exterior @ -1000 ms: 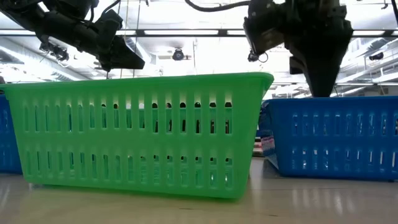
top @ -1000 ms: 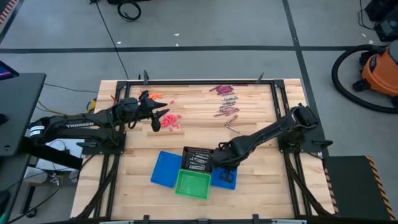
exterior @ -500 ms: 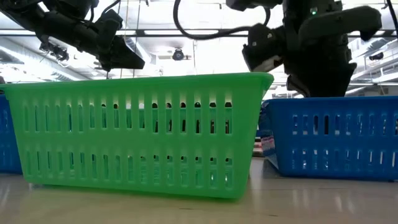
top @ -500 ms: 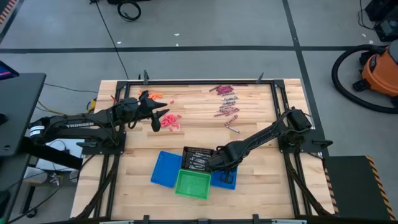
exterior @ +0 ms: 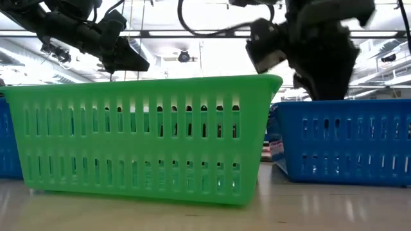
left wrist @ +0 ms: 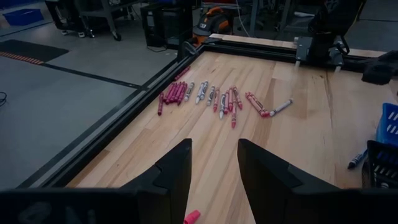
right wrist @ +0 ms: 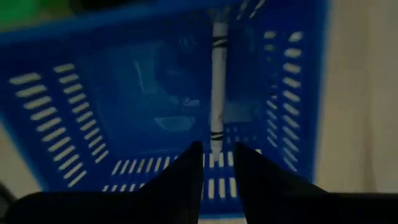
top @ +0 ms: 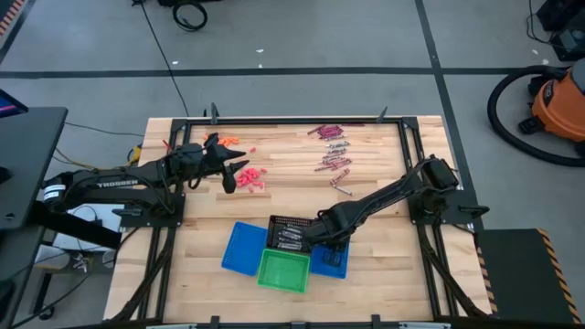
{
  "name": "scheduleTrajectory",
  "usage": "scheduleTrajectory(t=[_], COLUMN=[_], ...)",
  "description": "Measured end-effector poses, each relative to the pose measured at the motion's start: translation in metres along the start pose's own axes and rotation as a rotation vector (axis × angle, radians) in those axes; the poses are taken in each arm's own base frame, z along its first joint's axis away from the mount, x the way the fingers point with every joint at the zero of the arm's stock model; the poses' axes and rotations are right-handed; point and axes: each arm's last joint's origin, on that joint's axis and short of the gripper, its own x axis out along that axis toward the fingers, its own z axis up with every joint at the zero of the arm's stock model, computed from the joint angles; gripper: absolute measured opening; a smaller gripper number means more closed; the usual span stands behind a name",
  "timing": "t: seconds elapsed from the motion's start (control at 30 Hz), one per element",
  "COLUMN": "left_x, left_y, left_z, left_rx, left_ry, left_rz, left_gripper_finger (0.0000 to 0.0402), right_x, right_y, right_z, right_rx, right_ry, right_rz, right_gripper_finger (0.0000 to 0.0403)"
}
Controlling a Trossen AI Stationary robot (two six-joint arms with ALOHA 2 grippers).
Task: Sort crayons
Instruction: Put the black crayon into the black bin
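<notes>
Our right gripper hangs over the blue basket, fingers parted, a crayon just ahead, lengthwise between them. Our left gripper, open, faces the maroon crayons near the table's far edge.

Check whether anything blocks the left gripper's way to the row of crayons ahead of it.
Nothing visible does. The left gripper hangs open over bare wood, and the table between it and the row of crayons holds nothing; one short pink piece lies beneath its fingers.
</notes>
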Motion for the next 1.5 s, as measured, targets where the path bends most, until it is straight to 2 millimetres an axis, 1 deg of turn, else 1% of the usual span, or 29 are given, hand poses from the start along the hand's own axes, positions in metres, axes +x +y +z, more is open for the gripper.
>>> scheduleTrajectory(t=[0.13, 0.2, 0.27, 0.47, 0.6, 0.77, 0.83, 1.03, 1.2, 1.37, 1.5], left_x=[0.0, 0.0, 0.0, 0.0, 0.0, 0.0, 0.0, 0.0, 0.0, 0.0, 0.0], left_y=[0.0, 0.0, 0.0, 0.0, 0.0, 0.0, 0.0, 0.0, 0.0, 0.0, 0.0], left_z=[0.0, 0.0, 0.0, 0.0, 0.0, 0.0, 0.0, 0.0, 0.0, 0.0, 0.0], left_rx=[0.0, 0.0, 0.0, 0.0, 0.0, 0.001, 0.001, 0.001, 0.001, 0.001, 0.001], left_ry=[0.0, 0.0, 0.0, -0.001, 0.0, 0.0, 0.0, -0.001, 0.0, 0.0, 0.0], left_rz=[0.0, 0.0, 0.0, 0.0, 0.0, 0.0, 0.0, 0.0, 0.0, 0.0, 0.0], left_gripper_finger=[0.0141, 0.0141, 0.0141, 0.0141, 0.0141, 0.0141, 0.0141, 0.0141, 0.0141, 0.0141, 0.0141], right_x=[-0.021, -0.027, -0.029, -0.026, -0.023, -0.01, -0.009, -0.009, -0.009, -0.009, -0.008], right_y=[-0.004, -0.01, -0.017, -0.034, -0.041, -0.054, -0.059, -0.057, -0.055, -0.044, -0.038], right_z=[0.003, 0.005, 0.01, 0.025, 0.034, 0.042, 0.045, 0.05, 0.05, 0.048, 0.044], right_rx=[-0.028, -0.021, -0.009, -0.047, -0.073, -0.087, -0.083, -0.14, -0.146, -0.178, -0.188], right_ry=[-0.096, -0.138, -0.177, -0.263, -0.296, -0.316, -0.32, -0.334, -0.33, -0.335, -0.33], right_rz=[-0.02, -0.059, -0.112, -0.28, -0.261, -0.217, -0.208, -0.123, -0.099, -0.026, -0.011], right_gripper_finger=[0.0095, 0.0094, 0.0094, 0.0094, 0.0094, 0.0094, 0.0094, 0.0094, 0.0094, 0.0094, 0.0094])
